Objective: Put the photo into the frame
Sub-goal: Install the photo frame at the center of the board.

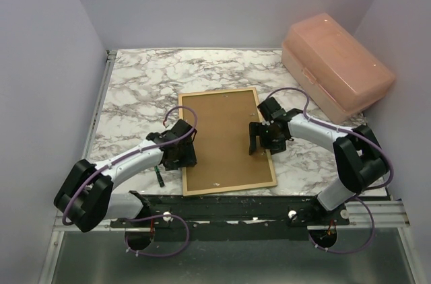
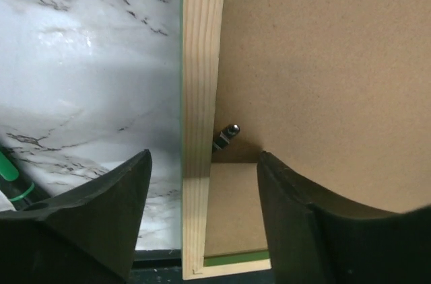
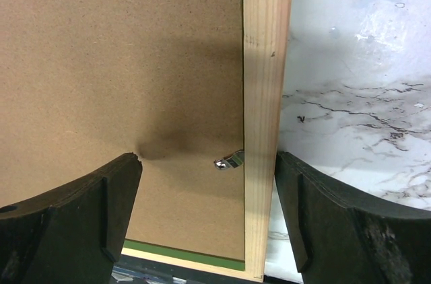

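Black fingers fill the bottom of both wrist views: the left gripper (image 2: 202,163) stands open astride the left rail of the frame (image 2: 202,62), clear of it on both sides and holding nothing, and the right gripper (image 3: 209,163) stands wide astride the right rail, also empty. The frame lies face down mid-table (image 1: 141,82), pale wood up, with a brown board (image 1: 225,129) seated inside it and a small metal tab (image 2: 227,134) by each rail. The photo is not in sight; whether it lies under the board I cannot tell. I judge the frame light and stiff, best pinched across a thin rail; the board would likely flex. The marble top looks smooth, so the frame may slide. Plain walls close in three sides, and a pink box (image 1: 337,65) sits far right.
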`<action>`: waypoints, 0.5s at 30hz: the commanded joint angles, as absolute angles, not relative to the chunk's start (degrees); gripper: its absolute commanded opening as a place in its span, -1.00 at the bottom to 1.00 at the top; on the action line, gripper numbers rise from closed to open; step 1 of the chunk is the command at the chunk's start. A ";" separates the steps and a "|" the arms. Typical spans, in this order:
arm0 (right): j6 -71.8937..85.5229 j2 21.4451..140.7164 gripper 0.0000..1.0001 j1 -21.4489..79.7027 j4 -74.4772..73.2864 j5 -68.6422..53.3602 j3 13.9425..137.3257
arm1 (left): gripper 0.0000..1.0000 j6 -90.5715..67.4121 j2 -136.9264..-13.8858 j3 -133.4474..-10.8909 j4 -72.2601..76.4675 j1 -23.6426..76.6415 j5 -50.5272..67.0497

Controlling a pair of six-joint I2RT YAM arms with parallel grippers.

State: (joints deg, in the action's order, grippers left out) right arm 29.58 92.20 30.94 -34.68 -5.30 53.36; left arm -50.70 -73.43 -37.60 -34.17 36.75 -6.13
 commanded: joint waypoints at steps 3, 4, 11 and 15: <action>31.01 89.39 0.82 31.20 -34.28 -8.06 49.91 | 0.48 -51.73 -67.11 -35.12 -33.18 36.68 -3.20; 31.10 88.81 0.86 31.12 -34.28 -7.78 49.60 | 0.49 -51.81 -66.60 -34.57 -32.90 36.65 -2.65; 31.60 85.56 0.98 27.78 -32.85 -8.99 48.52 | 0.50 -53.23 -64.20 -29.63 -28.08 35.86 2.60; 29.65 87.68 0.99 21.79 -31.23 -12.04 50.98 | 0.51 -53.23 -63.59 -28.45 -27.36 35.10 3.26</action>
